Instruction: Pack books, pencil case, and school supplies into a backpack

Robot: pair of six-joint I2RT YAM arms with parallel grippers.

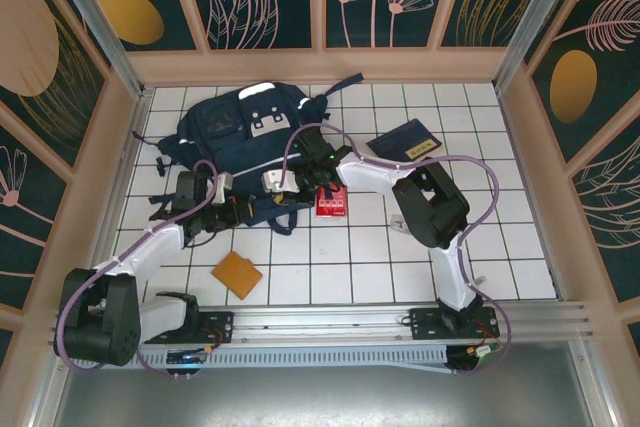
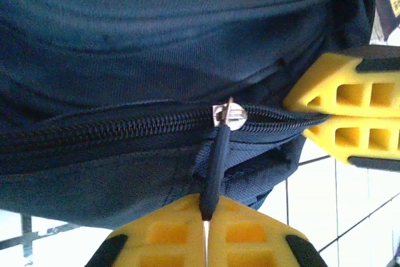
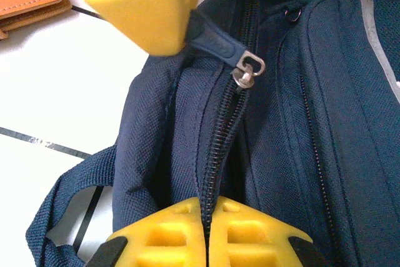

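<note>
While the navy backpack (image 1: 240, 127) lies at the back left of the tiled worktop (image 1: 400, 267), the left gripper (image 2: 205, 217) is clenched on its zipper pull (image 2: 215, 154). The right gripper (image 3: 205, 207) pinches the backpack fabric at the zipper line. The navy book (image 1: 405, 142) lies right of the backpack. The red rectangle (image 1: 330, 203) sits near the backpack's front edge, and the orange pad (image 1: 237, 274) is nearer the arm bases.

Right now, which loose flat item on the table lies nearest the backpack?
The red rectangle, just beside the backpack's lower edge; the orange pad and navy book lie farther off.
</note>
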